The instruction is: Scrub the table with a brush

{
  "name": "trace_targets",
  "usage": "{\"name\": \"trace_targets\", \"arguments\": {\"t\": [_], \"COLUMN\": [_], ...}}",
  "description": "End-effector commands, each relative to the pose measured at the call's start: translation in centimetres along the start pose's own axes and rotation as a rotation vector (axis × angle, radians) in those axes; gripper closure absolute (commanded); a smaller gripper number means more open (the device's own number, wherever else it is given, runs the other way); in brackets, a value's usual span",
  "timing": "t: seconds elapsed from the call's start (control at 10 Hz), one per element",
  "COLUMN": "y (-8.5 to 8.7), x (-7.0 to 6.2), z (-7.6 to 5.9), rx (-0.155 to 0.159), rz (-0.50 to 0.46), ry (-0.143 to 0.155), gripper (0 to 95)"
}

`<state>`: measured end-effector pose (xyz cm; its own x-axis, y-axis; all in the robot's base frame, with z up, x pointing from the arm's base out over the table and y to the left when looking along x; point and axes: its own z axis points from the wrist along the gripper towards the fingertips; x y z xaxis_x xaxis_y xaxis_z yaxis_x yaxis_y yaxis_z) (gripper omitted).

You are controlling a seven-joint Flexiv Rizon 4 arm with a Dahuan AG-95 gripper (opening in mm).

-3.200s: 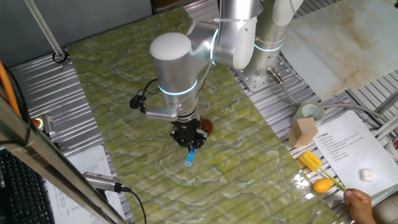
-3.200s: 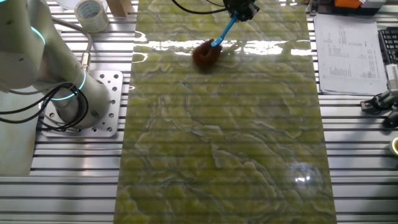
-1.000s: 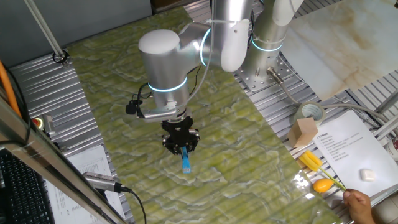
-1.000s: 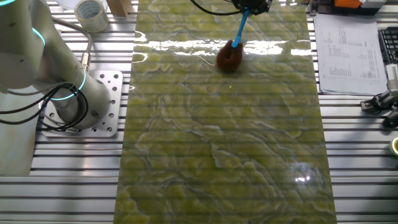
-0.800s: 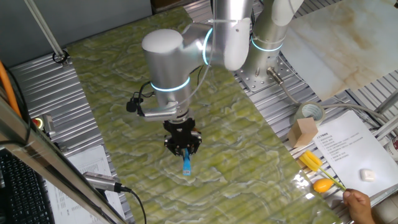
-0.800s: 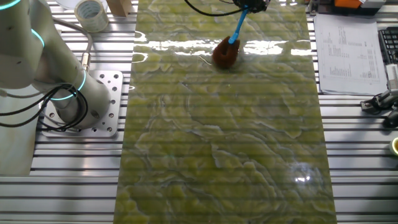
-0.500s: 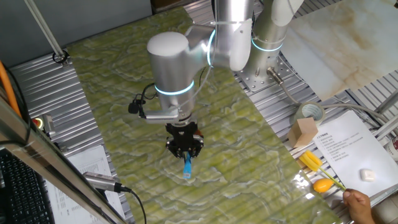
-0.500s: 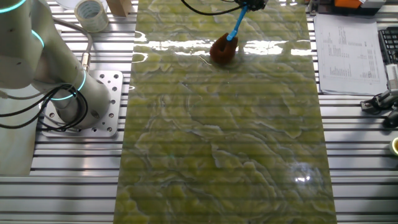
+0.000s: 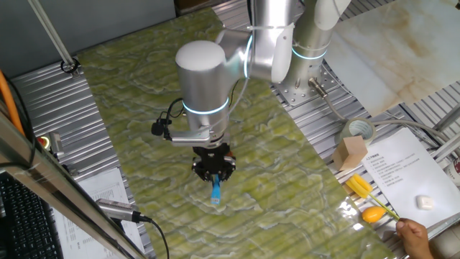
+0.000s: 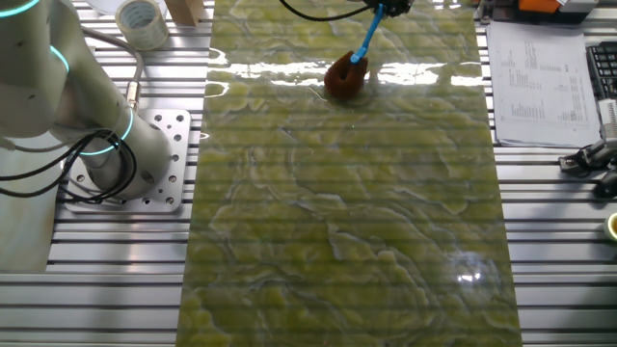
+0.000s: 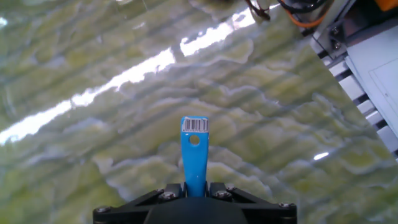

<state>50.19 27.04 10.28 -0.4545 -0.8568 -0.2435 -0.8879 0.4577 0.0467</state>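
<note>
Gripper (image 9: 214, 175): clamped on the blue handle.
Small brush with reddish-brown bristles (image 10: 345, 77): tuft pressing the glossy yellow-green marbled table (image 10: 347, 222).

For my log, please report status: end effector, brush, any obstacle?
End effector shut on brush handle. Bristles down on table. No obstacle near brush.

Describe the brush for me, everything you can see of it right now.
The brush has a round tuft of reddish-brown bristles and a thin, flat light-blue handle that looks like plastic. Its free end carries a small hole and a barcode sticker, seen in the hand view. The gripper is closed on the handle, holding it tilted, so the bristles press on the yellow-green marbled table near a glare streak. In one fixed view the arm hides the bristles; only the handle end shows.
</note>
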Motion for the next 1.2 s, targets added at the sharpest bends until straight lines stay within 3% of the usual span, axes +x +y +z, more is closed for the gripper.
{"name": "trace_targets", "arguments": {"t": [0.1, 0.5, 0.8, 1.0, 1.2], "y": [-0.6, -0.4, 1.2, 1.7, 2.2], "x": [2.3, 4.9, 5.8, 5.8, 4.7], "z": [-0.8, -1.1, -0.8, -0.5, 0.3], "rx": [-0.001, -0.009, -0.017, -0.026, -0.040], "rz": [-0.098, -0.113, -0.037, 0.015, 0.109], "ry": [0.027, 0.029, 0.005, -0.022, -0.059], "gripper": [95.0, 95.0, 95.0, 95.0, 95.0]}}
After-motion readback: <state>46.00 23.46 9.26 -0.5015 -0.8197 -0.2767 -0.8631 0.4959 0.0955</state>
